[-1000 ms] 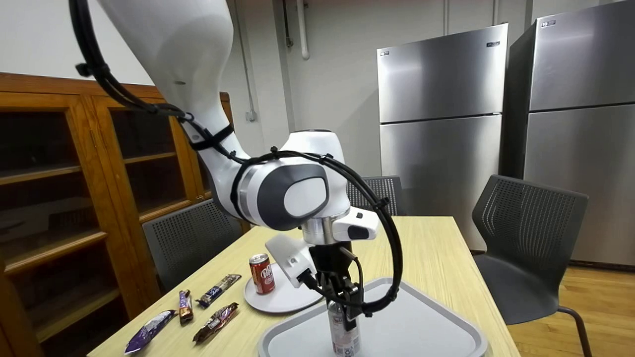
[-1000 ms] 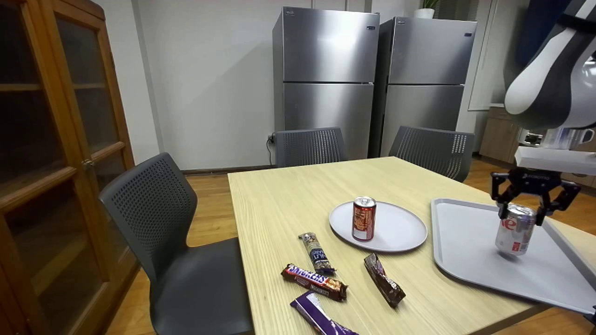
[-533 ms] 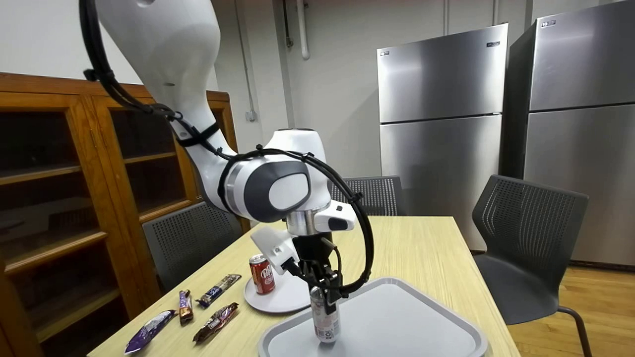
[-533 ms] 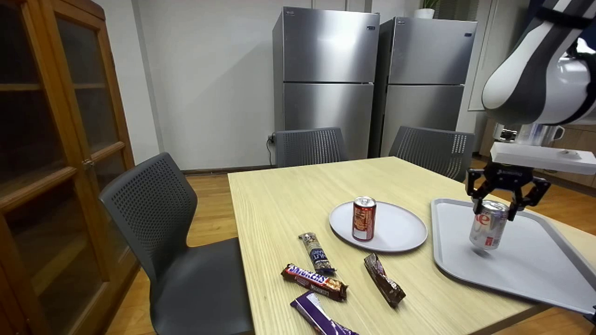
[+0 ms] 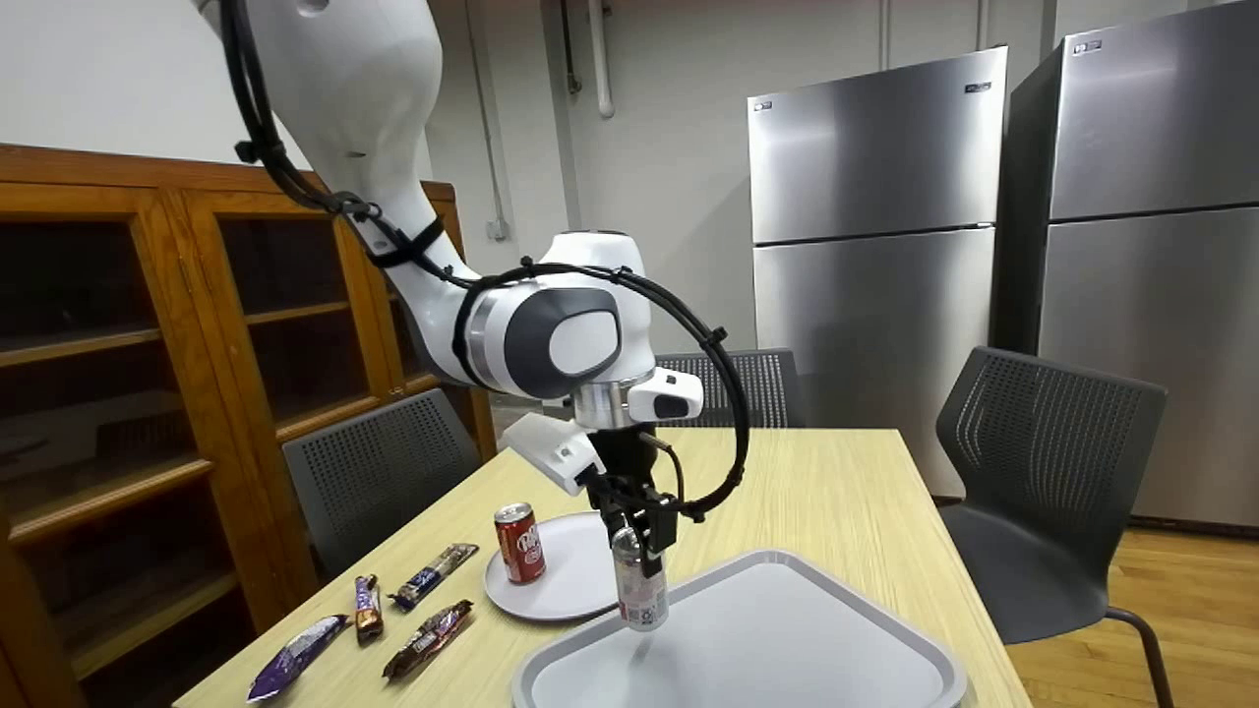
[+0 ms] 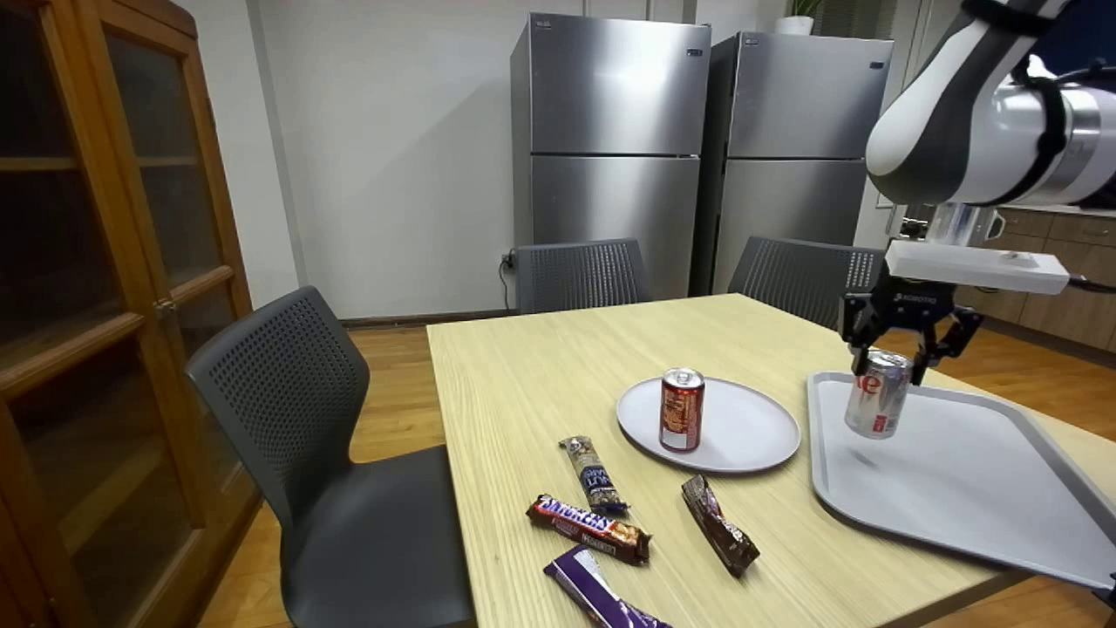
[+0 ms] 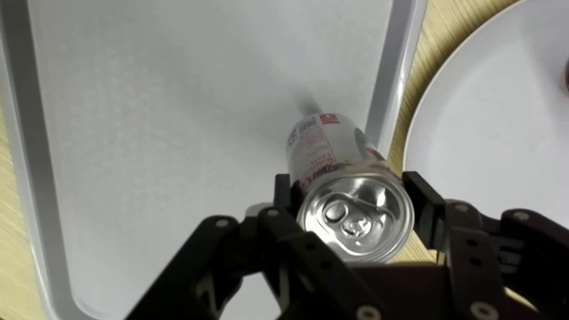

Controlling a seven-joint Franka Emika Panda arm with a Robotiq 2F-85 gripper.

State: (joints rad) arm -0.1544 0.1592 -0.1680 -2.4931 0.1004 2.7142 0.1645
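So the gripper (image 6: pixel 889 365) has got a silver soda can (image 6: pixel 875 408) (red lettering on the side) pinched between its fingers, one on either side near the top. In an exterior view that can is over on the right of the frame, hanging above the grey tray (image 6: pixel 976 480) and clear of it. In the wrist view its top faces the camera, a bit right of and below the middle. The pale round plate (image 6: pixel 750 427) is just beside the tray, right of centre in an exterior view, with a red can (image 6: pixel 681 410) standing upright on it. Along the bottom middle there, the tabletop (image 6: pixel 540 384) has a nut bar (image 6: pixel 595 475), a Snickers bar (image 6: pixel 588 529), a purple wrapper (image 6: pixel 588 589) and a brown wrapper (image 6: pixel 720 526), all lying near each other.
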